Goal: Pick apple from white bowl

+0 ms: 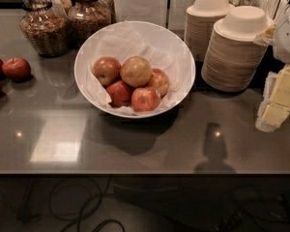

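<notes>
The white bowl (pixel 181 57) stands at the middle back of the grey counter, lined with crumpled white paper. It holds several apples in a pile. The apple (pixel 135 70), the largest and palest, yellow-orange with a faint blush, sits on top in the middle of the pile. Darker red apples lie around and below it. My gripper (pixel 279 103) is at the right edge of the view, pale yellow below a white arm part, well to the right of the bowl and a little nearer than it. It holds nothing.
Two stacks of beige disposable bowls (pixel 237 47) stand right of the white bowl. Glass jars (pixel 44 28) of snacks stand at the back left. Loose red apples (pixel 15 68) lie at the left edge. The counter's front edge (pixel 145 174) runs across, with cables on the floor below.
</notes>
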Motion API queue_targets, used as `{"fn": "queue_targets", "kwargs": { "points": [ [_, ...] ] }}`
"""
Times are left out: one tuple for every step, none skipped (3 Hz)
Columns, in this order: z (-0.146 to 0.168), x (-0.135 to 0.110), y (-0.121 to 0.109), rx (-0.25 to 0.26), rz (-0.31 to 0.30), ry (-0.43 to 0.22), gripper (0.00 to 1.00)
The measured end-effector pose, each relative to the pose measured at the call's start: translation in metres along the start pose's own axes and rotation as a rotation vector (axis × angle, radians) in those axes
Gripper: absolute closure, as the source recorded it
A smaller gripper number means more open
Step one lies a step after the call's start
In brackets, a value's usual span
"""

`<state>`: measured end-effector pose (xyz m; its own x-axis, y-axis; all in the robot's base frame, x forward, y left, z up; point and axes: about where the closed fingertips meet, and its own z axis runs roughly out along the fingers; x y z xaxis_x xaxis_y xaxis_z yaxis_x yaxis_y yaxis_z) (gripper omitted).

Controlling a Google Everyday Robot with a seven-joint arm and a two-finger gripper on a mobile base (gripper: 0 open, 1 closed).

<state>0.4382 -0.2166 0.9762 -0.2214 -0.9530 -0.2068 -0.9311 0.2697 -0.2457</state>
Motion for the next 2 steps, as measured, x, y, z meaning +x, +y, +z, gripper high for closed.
{"fn": "queue_targets", "kwargs": {
  "points": [
    [0.000,0.000,0.000,0.000,0.000,0.000,0.00],
    [0.007,-0.029,-0.024,0.027,-0.029,-0.055,0.00]
  ]
}}
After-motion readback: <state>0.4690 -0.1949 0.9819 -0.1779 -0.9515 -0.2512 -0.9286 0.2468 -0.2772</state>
